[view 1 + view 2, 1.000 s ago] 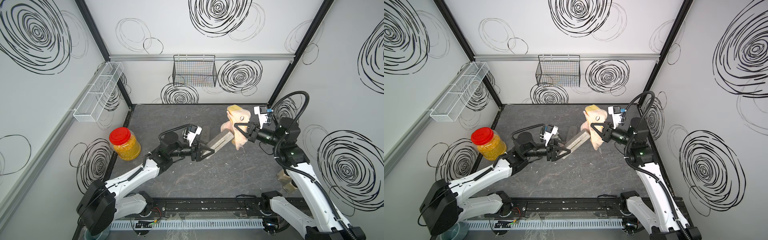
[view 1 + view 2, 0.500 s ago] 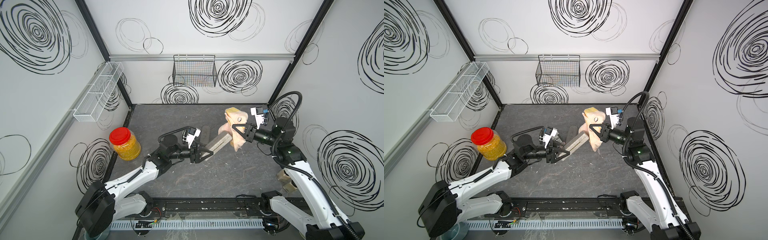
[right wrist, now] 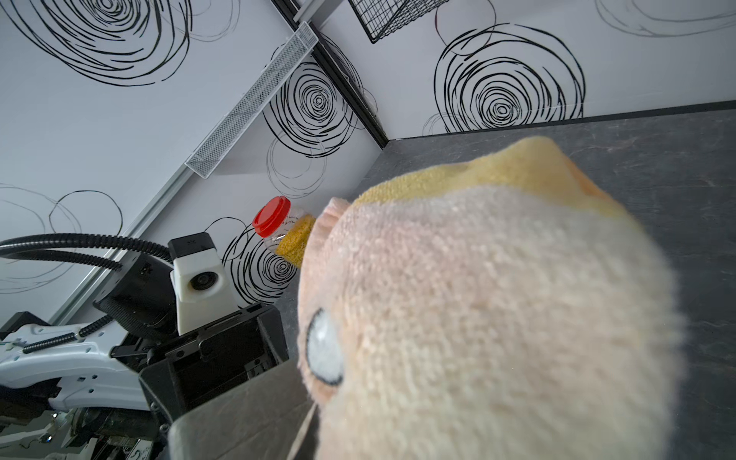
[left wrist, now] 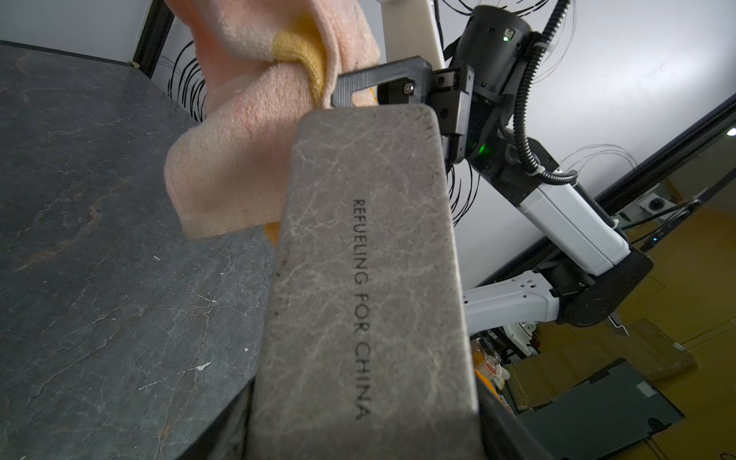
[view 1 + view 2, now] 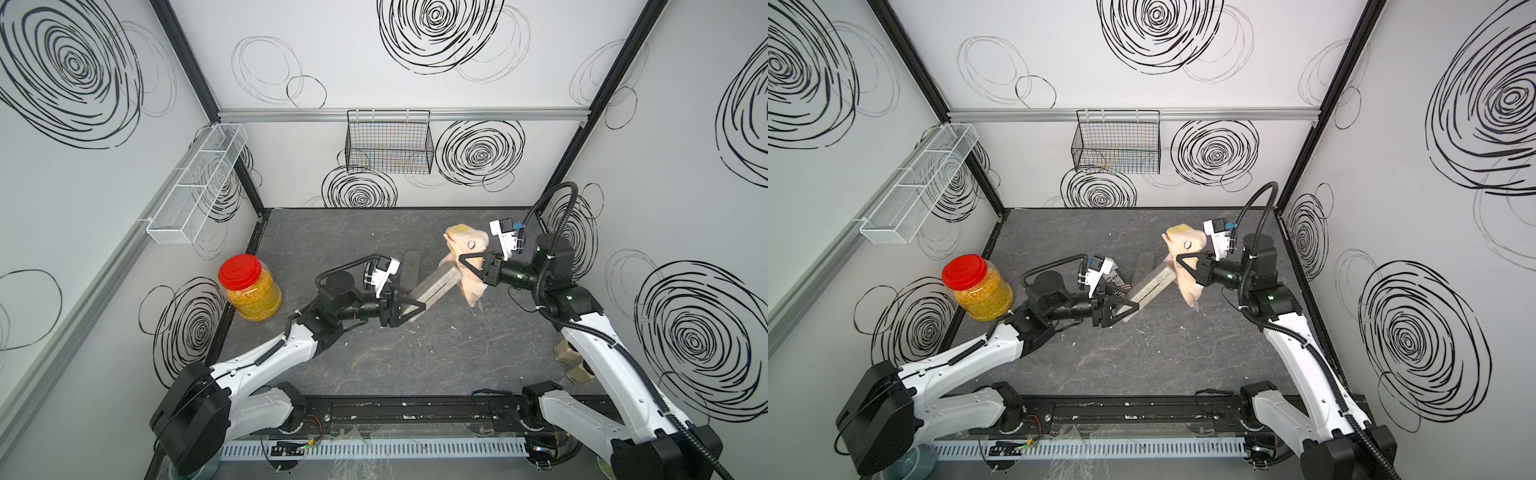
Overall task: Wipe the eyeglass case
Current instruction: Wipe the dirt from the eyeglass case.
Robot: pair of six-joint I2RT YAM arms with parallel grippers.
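The dark stone-patterned tabletop (image 5: 415,374) is walled on three sides. Its front half is bare apart from pale specks, so the widest open room lies toward the arms' bases. A red-lidded jar (image 5: 249,286) of yellow grains stands at the left edge against the wall. A black wire basket (image 5: 388,141) hangs on the back wall and a white mesh shelf (image 5: 195,187) on the left one, both well above the work. The grey eyeglass case (image 5: 434,286) is lifted off the tabletop near the middle and tilted, its far end higher. The left fingers (image 5: 419,306) stand partly apart, clamped on its near end. The right fingers (image 5: 463,261) are closed on a bunched pink-and-yellow towel (image 5: 467,245), which touches the case's far end and hangs down beside it. The towel shows behind the right fingers and that end of the case in both top views. It also fills most of the right wrist view, blurred. The left wrist view shows the case's printed face, "REFUELING FOR CHINA", but cuts off its gripped end. A dark oblong thing (image 5: 1144,266) lies flat behind the case; I cannot tell what it is.
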